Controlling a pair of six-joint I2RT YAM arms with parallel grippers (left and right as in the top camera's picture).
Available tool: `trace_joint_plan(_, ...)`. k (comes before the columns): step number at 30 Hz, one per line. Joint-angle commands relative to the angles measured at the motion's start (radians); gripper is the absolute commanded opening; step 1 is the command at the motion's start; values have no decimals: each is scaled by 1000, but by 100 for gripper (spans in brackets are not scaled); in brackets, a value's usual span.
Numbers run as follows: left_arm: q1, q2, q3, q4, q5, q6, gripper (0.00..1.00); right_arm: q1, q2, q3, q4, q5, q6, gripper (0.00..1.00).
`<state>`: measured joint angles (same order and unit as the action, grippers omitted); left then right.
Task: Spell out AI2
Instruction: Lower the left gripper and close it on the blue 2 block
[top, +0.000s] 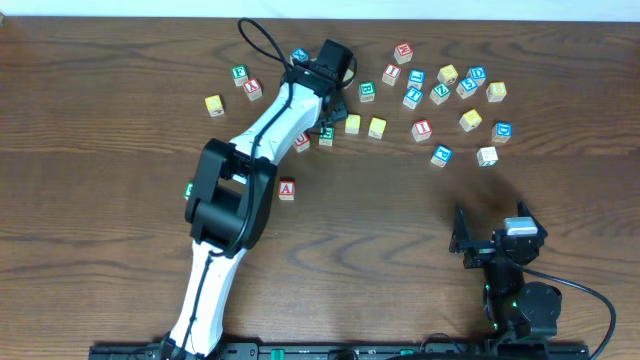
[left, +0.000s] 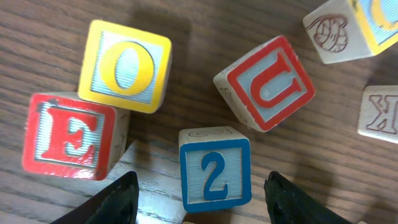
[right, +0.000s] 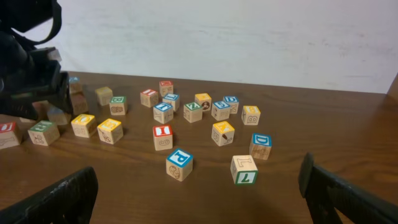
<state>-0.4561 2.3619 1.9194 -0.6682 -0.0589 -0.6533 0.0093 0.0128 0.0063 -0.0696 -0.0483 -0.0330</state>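
About two dozen alphabet cubes lie scattered on the wooden counter (top: 120, 250), most between 12 and 2 o'clock of its middle. From the left wrist, the blue "2" cube (left: 215, 177) sits between the left fingers (left: 121, 199), which stand part-open on either side of it, a gap showing at each side and nothing gripped. Three neighbours crowd it: a red "E" cube (left: 67, 135) at 9 o'clock, a yellow "O" cube (left: 127, 65) at 11 and a red "U" cube (left: 266, 84), turned askew, at 1; none touches it. One red "A" cube (top: 287, 189) lies alone at 7 o'clock of those fingers, beside the left arm (top: 232, 195). One red "I" cube (top: 422, 129) lies at 3 o'clock, in the right-hand cluster. The right fingers (right: 62, 199) hang wide open and empty at the counter's 3 o'clock.
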Motion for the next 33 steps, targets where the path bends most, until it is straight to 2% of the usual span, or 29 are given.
trace_joint_plan(1, -6, 25, 23, 3, -20, 17, 64, -10, -4, -1, -5, 5, 10, 99)
trace_joint_plan(9, -6, 25, 23, 5, -21, 17, 64, -10, -4, -1, -5, 5, 10, 99)
trace_joint_plan(18, -6, 25, 23, 14, -21, 17, 52, -10, -4, -1, -5, 5, 10, 99)
trace_joint_plan(33, -6, 25, 23, 23, -43, 17, 50, -10, -4, -1, -5, 5, 10, 99)
